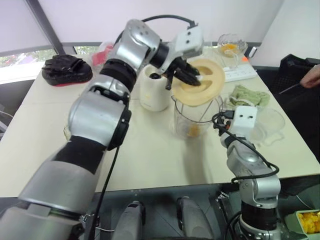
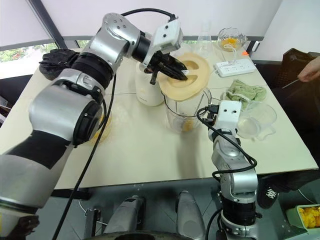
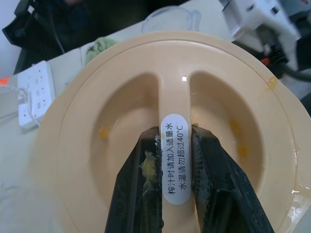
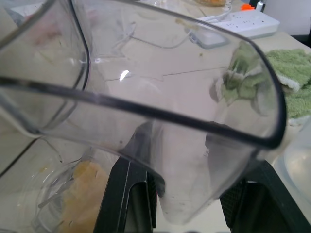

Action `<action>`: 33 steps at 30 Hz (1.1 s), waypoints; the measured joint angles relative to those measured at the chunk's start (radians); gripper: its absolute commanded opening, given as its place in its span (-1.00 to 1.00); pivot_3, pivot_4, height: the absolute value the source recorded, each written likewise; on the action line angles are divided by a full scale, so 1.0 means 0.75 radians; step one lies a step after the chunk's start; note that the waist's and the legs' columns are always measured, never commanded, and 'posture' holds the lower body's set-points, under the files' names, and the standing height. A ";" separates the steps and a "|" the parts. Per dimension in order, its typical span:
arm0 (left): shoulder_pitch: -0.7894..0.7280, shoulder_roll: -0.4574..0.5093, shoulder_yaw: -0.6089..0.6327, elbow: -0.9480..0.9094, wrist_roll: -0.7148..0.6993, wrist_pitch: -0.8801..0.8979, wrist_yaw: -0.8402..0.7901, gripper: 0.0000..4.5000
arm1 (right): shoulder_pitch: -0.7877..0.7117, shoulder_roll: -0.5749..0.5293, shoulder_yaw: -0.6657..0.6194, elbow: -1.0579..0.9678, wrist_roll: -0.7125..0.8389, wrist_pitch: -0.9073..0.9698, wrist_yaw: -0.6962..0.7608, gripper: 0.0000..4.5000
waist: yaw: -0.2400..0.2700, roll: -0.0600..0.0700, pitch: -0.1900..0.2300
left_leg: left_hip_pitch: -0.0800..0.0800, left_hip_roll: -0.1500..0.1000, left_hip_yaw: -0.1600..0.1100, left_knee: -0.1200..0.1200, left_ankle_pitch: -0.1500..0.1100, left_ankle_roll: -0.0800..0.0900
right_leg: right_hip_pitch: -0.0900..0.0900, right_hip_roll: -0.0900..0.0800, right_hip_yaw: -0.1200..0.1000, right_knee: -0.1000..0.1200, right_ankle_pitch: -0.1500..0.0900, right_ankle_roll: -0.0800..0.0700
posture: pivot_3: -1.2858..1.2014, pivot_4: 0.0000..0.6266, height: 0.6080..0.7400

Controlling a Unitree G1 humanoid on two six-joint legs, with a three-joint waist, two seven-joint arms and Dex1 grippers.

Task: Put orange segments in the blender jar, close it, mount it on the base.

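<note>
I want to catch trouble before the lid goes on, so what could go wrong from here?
1. The left pincer pinches only the lid's narrow centre rib, with pulp on one finger; the tilted lid could slip or twist.
2. The lid hangs tilted above the blender jar, so it may land crooked on the rim.
3. The right pincer holds the jar by its handle; pressing down could tip it.

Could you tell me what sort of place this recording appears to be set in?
Probably an office or lab set up as a kitchen test bench: a pale table with a blender jar, its base and a power strip by windows.
</note>
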 measured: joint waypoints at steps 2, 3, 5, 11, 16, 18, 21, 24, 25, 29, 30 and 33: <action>0.007 -0.015 -0.009 0.000 0.020 -0.019 0.018 -0.89 | 0.003 0.028 -0.004 -0.037 -0.003 0.044 -0.002 -0.54 | 0.000 0.000 0.000 | 0.000 0.000 0.000 0.000 0.000 0.000 | 0.000 0.000 0.000 0.000 0.000 0.000 | 0.03 -0.52 1.00; 0.007 -0.017 -0.013 -0.001 0.023 -0.023 0.021 -0.89 | 0.003 0.041 -0.009 -0.051 -0.002 0.066 -0.002 -0.54 | 0.000 0.000 0.000 | 0.000 0.000 0.000 0.000 0.000 0.000 | 0.000 0.000 0.000 0.000 0.000 0.000 | 0.03 -0.52 1.00; 0.007 -0.024 -0.014 -0.001 0.029 -0.026 0.024 -0.89 | 0.003 0.072 -0.026 -0.074 -0.002 0.101 -0.002 -0.54 | 0.000 0.000 0.000 | 0.000 0.000 0.000 0.000 0.000 0.000 | 0.000 0.000 0.000 0.000 0.000 0.000 | 0.03 -0.52 1.00; 0.005 -0.028 -0.007 -0.002 0.020 -0.022 -0.033 -0.89 | 0.000 0.142 -0.047 -0.098 -0.003 0.152 0.000 -0.54 | -0.007 0.000 0.000 | 0.002 0.000 0.000 -0.001 0.000 0.000 | 0.000 0.000 0.000 0.001 0.000 0.000 | 0.03 -0.52 1.00; 0.005 -0.025 0.014 0.003 0.013 -0.013 -0.155 -0.89 | -0.045 0.203 0.006 -0.070 0.036 0.167 0.068 -0.54 | -0.011 0.003 0.001 | 0.001 0.000 0.000 -0.001 0.000 0.000 | -0.002 0.000 0.000 0.001 0.000 0.000 | 0.03 -0.52 1.00; -0.002 -0.009 0.021 0.003 0.009 -0.005 -0.198 -0.89 | -0.066 0.205 0.021 -0.054 0.042 0.167 0.088 -0.54 | -0.005 0.003 0.002 | 0.000 0.000 0.000 -0.001 0.000 0.000 | -0.002 0.000 0.000 0.001 0.000 0.000 | 0.03 -0.52 1.00; -0.006 0.024 0.027 0.003 0.004 0.007 -0.250 -0.89 | -0.090 0.194 0.028 -0.039 0.041 0.167 0.107 -0.54 | -0.001 0.003 0.002 | 0.000 0.000 0.000 -0.001 0.000 0.000 | -0.002 0.000 0.000 0.001 0.000 0.000 | 0.03 -0.52 1.00; -0.006 0.048 0.019 0.003 -0.010 0.010 -0.273 -0.89 | -0.101 0.170 0.033 -0.023 0.035 0.166 0.125 -0.54 | 0.001 0.003 0.002 | -0.001 0.000 0.000 -0.001 0.000 0.000 | -0.002 0.000 0.000 0.000 0.000 0.000 | 0.03 -0.52 1.00; -0.006 0.054 0.007 0.003 -0.015 0.009 -0.279 -0.89 | -0.101 0.132 0.055 -0.022 0.021 0.165 0.136 -0.54 | 0.001 0.003 0.002 | -0.001 0.000 0.000 -0.001 0.000 0.000 | -0.002 0.000 0.000 0.000 0.000 0.000 | 0.03 -0.52 1.00; -0.006 0.088 -0.036 0.003 -0.042 0.008 -0.281 -0.89 | -0.101 0.027 0.117 -0.022 -0.034 0.162 0.159 -0.54 | -0.002 0.003 0.002 | -0.001 -0.001 0.000 -0.001 0.000 0.000 | -0.002 0.000 0.000 0.001 0.000 0.000 | 0.03 -0.52 1.00; -0.006 0.097 -0.042 0.003 -0.050 0.009 -0.281 -0.89 | -0.101 0.007 0.128 -0.022 -0.047 0.162 0.164 -0.54 | -0.004 0.003 0.002 | -0.001 -0.001 0.000 -0.001 0.000 0.000 | -0.002 0.000 0.000 0.001 0.000 0.000 | 0.03 -0.52 1.00; -0.006 0.109 -0.081 0.002 -0.088 0.010 -0.281 -0.89 | -0.101 -0.036 0.164 -0.023 -0.076 0.135 0.183 -0.54 | -0.004 0.003 0.002 | -0.001 0.000 0.000 -0.001 0.000 0.000 | -0.002 0.000 0.000 0.001 0.000 0.000 | 0.03 -0.52 1.00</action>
